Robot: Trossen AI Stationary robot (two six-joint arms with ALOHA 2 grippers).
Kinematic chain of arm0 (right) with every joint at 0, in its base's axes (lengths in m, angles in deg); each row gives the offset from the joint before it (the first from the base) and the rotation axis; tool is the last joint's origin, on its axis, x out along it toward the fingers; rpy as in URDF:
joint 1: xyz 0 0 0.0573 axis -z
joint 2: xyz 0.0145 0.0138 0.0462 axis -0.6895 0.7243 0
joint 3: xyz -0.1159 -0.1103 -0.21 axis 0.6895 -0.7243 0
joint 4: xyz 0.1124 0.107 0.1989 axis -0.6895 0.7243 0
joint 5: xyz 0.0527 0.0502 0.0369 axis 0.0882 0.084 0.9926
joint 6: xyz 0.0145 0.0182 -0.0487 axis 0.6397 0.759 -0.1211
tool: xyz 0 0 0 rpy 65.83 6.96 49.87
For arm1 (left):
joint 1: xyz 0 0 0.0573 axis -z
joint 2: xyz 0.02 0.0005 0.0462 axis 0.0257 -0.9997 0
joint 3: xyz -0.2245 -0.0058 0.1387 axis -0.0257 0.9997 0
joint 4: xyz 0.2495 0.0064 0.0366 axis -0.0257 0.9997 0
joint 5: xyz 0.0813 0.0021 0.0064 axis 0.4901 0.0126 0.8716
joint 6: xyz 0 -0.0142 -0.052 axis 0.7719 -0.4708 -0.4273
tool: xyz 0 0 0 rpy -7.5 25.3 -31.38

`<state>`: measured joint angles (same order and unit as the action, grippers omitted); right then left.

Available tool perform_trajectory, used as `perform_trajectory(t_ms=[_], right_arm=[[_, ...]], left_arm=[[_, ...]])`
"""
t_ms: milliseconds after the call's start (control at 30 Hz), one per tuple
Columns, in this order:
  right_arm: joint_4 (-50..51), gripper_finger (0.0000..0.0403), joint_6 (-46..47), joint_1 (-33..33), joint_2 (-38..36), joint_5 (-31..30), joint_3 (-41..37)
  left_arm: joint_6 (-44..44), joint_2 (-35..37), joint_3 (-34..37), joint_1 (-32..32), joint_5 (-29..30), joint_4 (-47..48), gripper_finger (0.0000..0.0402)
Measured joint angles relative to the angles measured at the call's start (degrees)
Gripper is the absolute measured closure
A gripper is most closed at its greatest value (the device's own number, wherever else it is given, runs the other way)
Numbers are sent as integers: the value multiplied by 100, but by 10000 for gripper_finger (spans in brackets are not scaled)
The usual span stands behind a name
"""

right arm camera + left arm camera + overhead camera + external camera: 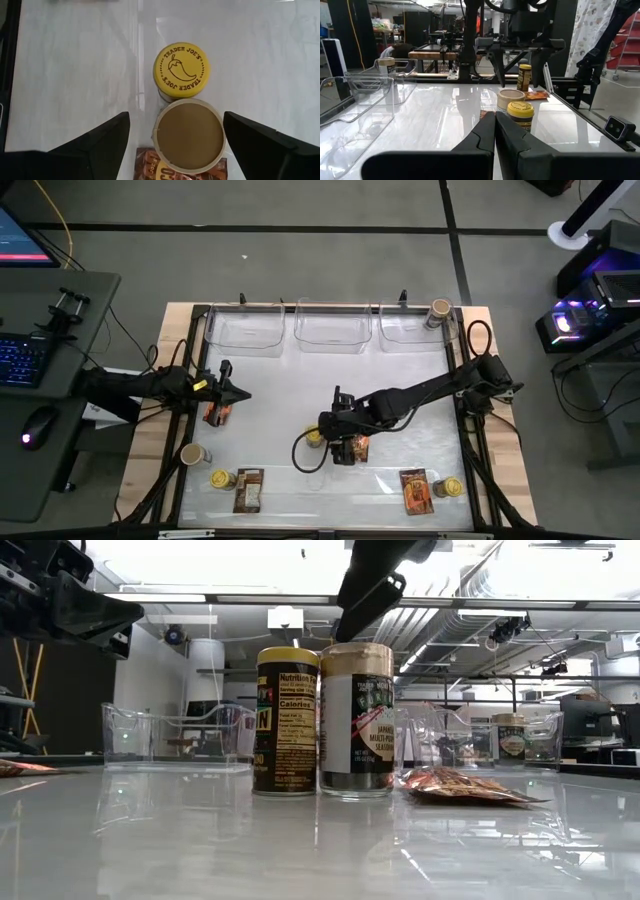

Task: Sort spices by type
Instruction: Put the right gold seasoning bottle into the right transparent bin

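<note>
Your right pincer point(175, 142) hangs wide above a round matte tan-lidded jar point(189, 133) beside a glossy yellow-lidded jar point(181, 68). Your left pincer point(495, 131) is closed, empty, over the glossy white counter point(290, 380).

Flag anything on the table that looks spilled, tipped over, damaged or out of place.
Nothing stands out. The yellow-lidded jar and tan-lidded jar under the open right end effector stand upright, lids on, and the packet beside them lies flat.
</note>
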<state>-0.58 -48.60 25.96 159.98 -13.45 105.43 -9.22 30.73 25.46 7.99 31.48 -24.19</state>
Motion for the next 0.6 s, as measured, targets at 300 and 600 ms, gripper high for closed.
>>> perform_trajectory(t_ms=[300, 600], right_arm=[[55, 64, 124, 0, 0, -7, 0], [350, 27, -120, -4, 0, -9, 0]], left_arm=[[0, 1, 0, 1, 1, 1, 401], [0, 2, 0, 1, 2, 1, 401]])
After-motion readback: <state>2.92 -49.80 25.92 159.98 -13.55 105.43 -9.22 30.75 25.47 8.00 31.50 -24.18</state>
